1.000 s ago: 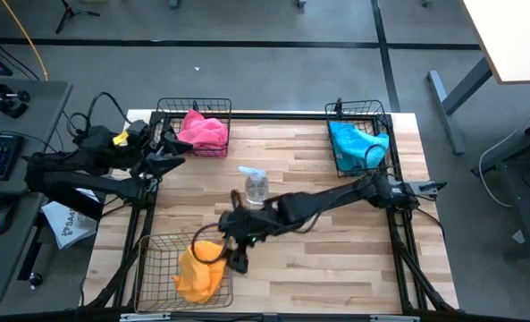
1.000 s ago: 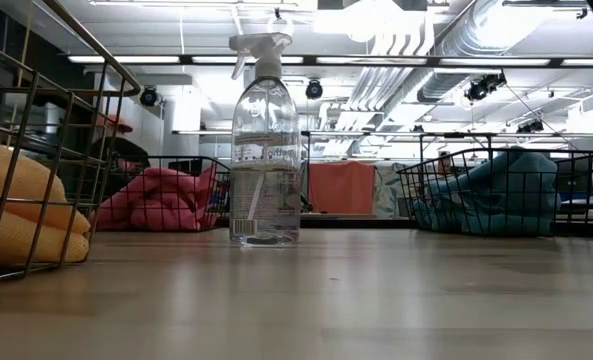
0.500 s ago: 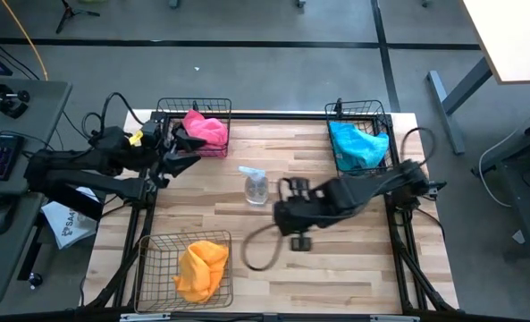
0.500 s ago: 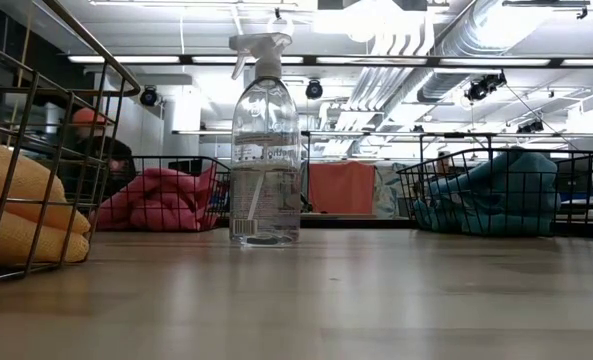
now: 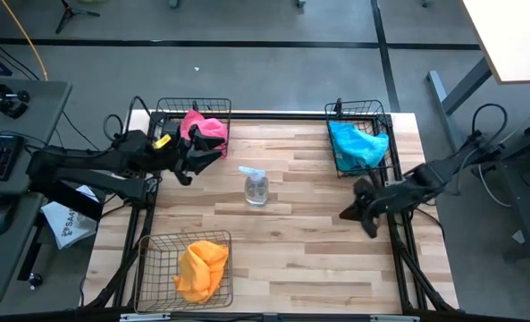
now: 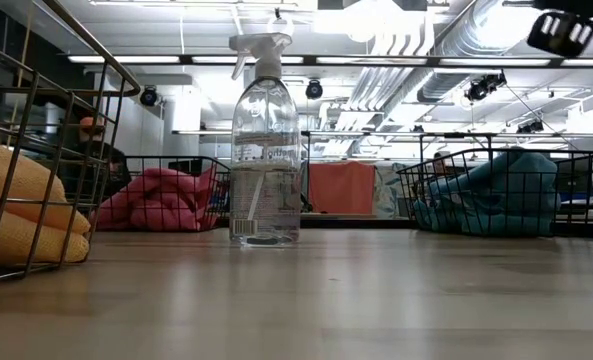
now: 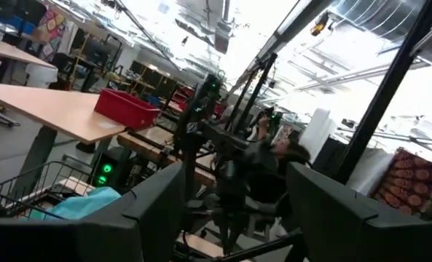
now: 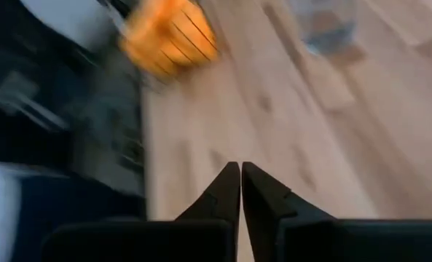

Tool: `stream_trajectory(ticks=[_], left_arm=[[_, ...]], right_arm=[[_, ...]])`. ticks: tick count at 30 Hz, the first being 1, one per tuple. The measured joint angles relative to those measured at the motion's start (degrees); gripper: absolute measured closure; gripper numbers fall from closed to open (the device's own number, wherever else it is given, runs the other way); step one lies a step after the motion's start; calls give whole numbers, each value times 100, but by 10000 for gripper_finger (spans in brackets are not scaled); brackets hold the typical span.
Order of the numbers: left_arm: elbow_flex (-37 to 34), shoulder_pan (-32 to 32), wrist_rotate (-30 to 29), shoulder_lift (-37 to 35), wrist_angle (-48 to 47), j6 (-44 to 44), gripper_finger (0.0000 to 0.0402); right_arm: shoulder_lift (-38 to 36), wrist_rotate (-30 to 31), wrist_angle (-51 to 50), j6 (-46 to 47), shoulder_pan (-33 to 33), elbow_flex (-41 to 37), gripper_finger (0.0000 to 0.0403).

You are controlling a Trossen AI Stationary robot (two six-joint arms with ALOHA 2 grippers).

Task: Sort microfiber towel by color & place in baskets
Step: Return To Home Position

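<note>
While each towel lies in its own basket [image 5: 155, 265] on the desk [image 5: 309, 259], pink towel [image 5: 206, 129] at 11 o'clock, teal towel [image 5: 357, 147] at 1, orange towel [image 5: 200, 269] at 7, both arms hold nothing. Left arm's fingers [image 7: 157, 207], spread apart, hover just beside the pink towel's basket. Right arm's fingers [image 8: 227, 193], pressed together, hang at 3 o'clock, near the teal towel.

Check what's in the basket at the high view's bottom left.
One bunched orange towel, filling much of the basket. Anything beneath it is hidden by its folds.
</note>
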Motion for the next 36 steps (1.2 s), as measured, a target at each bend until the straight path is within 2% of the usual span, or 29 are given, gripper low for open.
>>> stream_trajectory(ticks=[3, 7, 10, 13, 19, 22, 26, 31, 33, 36], left_arm=[[0, 127, -26, 203, 194, 71, 174], [0, 498, 132, 241, 154, 83, 174], [-2, 809, 746, 45, 76, 150, 174], [-2, 1013, 1159, -299, -243, 385, 175], [-2, 1093, 1224, -852, -1461, 784, 211], [-238, 1085, 1375, -974, -1433, 842, 247], [-1439, 1082, 1574, -1084, 176, 364, 305], [-3131, 1082, 1535, -1081, 3100, -723, 384], [-3619, 1084, 1520, -1098, 3794, -972, 396], [-4103, 1051, 1221, -1178, 4316, -1132, 393]], right_arm=[[-752, 2, 1032, 354, -3, -720, 393], [-1205, 279, 1786, 365, -11, -1224, 401], [-1261, 562, 2055, 312, -85, -1268, 402], [-1254, 594, 2340, 125, -216, -1277, 402], [-1257, 935, 3150, -447, -538, -1277, 402], [-1257, 1148, 3474, -632, -729, -1277, 402], [-1257, 1221, 3742, -651, -997, -1277, 402], [-1257, 1205, 3834, -405, -1165, -1277, 402], [-1252, 1201, 3832, -390, -1189, -1277, 402], [-1254, 1201, 3832, -396, -1217, -1277, 402]])
